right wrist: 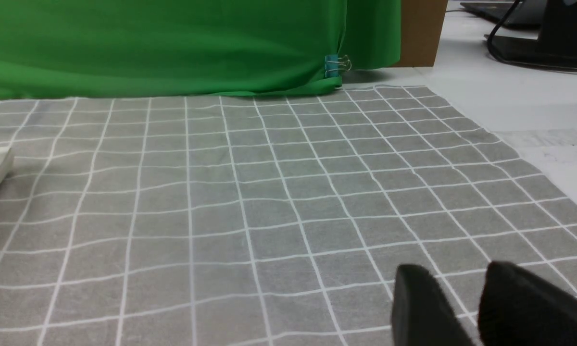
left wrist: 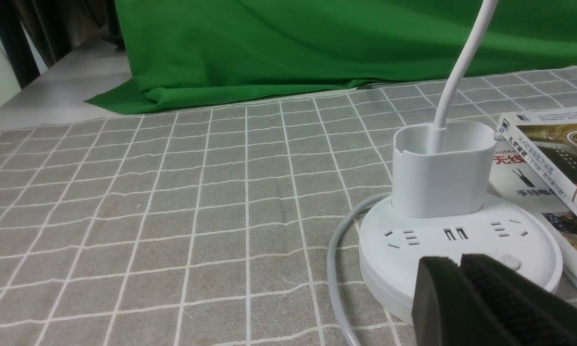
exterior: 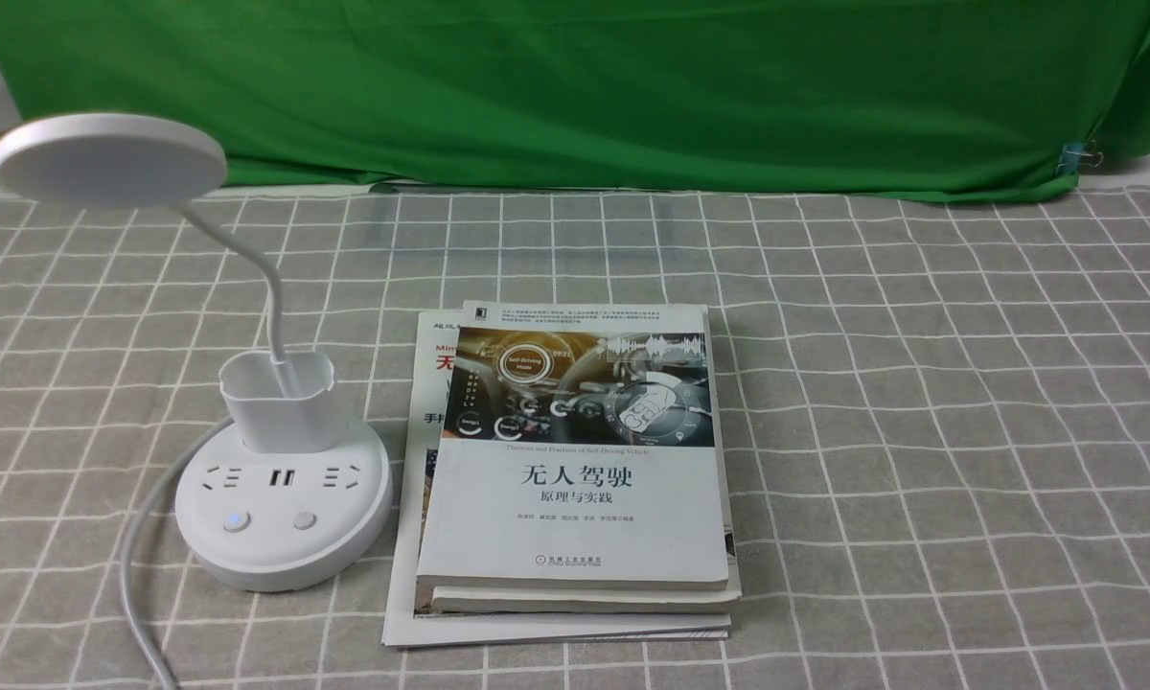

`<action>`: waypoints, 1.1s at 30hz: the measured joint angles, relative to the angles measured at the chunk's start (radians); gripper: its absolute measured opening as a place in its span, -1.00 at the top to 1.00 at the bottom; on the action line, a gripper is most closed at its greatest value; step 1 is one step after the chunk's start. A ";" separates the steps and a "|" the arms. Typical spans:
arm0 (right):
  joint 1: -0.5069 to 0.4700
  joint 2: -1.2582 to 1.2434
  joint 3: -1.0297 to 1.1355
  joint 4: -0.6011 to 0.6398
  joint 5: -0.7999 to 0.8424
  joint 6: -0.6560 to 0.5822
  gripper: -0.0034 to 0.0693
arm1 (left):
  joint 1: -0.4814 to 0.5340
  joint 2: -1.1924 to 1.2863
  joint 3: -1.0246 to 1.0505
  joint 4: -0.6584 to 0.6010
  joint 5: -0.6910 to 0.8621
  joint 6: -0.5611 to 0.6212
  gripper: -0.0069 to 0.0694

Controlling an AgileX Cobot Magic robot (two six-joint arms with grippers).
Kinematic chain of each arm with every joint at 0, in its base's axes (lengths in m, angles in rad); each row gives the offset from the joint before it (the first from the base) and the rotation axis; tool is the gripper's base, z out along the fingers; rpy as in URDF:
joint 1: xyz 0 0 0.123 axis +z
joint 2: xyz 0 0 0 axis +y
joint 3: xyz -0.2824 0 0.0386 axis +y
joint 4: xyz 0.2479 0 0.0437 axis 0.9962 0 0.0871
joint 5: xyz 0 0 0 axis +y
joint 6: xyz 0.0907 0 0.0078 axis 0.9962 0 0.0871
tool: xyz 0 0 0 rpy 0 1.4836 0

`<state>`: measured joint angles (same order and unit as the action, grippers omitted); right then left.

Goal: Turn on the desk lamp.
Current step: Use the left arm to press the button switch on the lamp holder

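Desk lamp (exterior: pixel 110 158), standing upright on the robot's left side of a table under a gridded cloth (exterior: pixel 920 431). Its disc head shows no glow; the thin neck (exterior: pixel 273 307) rises from a small cup (exterior: pixel 292 412) on the round base (exterior: pixel 278 565). Two buttons lie on the near part of the base: the left button (exterior: pixel 237 521) shows a bluish light, the right button (exterior: pixel 304 520) is plain. A grey cable (exterior: pixel 134 575) curves round the base's left side. Just beside the base, on its right, lies a stack of books (exterior: pixel 575 517); a green drape (exterior: pixel 575 96) hangs behind.

Left gripper (left wrist: pixel 454 278): fingertips together, nothing visible between them, apart from the lamp. Right gripper (right wrist: pixel 457 283): fingers parted, empty, above the cloth and well apart from the lamp.

Step in hand, as judged: the approach, with the press yet to be made. The next move calls for the left gripper to come over the correct button, probably the unlit one, and press straight down with closed tips; an off-centre push could slide the base or miss the small button.
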<state>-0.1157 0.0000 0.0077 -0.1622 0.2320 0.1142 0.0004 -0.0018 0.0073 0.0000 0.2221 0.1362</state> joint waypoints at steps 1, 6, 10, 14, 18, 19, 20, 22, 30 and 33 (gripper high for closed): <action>0.000 0.001 0.000 0.000 0.000 0.000 0.23 | 0.000 0.000 0.000 0.000 -0.013 0.000 0.77; 0.000 0.001 0.000 0.000 0.000 0.000 0.23 | 0.000 0.000 0.000 0.000 -0.169 0.000 0.77; 0.000 0.000 0.000 0.000 0.000 0.000 0.23 | 0.000 0.000 0.000 0.000 -0.243 0.000 0.77; 0.000 0.000 0.000 0.000 0.000 0.000 0.23 | 0.000 0.000 0.000 0.000 -0.247 0.000 0.77; 0.000 0.001 0.000 0.000 0.000 0.000 0.23 | 0.000 0.000 0.000 0.000 -0.252 0.000 0.77; 0.000 0.000 0.000 0.000 0.000 0.000 0.23 | 0.000 0.000 0.000 -0.007 -0.263 0.000 0.77; 0.000 0.000 0.000 0.000 0.000 0.000 0.23 | 0.000 0.000 0.000 -0.022 -0.278 -0.008 0.77; 0.000 0.000 0.000 0.000 0.000 0.000 0.23 | 0.000 0.000 0.000 -0.057 -0.320 -0.034 0.77; 0.000 0.000 0.000 0.000 0.000 0.000 0.23 | 0.000 0.023 -0.054 -0.076 -0.405 -0.082 0.77; 0.000 0.000 0.000 0.000 0.000 0.000 0.23 | 0.000 0.102 -0.178 -0.040 -0.319 -0.084 0.77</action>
<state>-0.1157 0.0000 0.0077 -0.1622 0.2320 0.1142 0.0004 0.0998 -0.1706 -0.0398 -0.0966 0.0522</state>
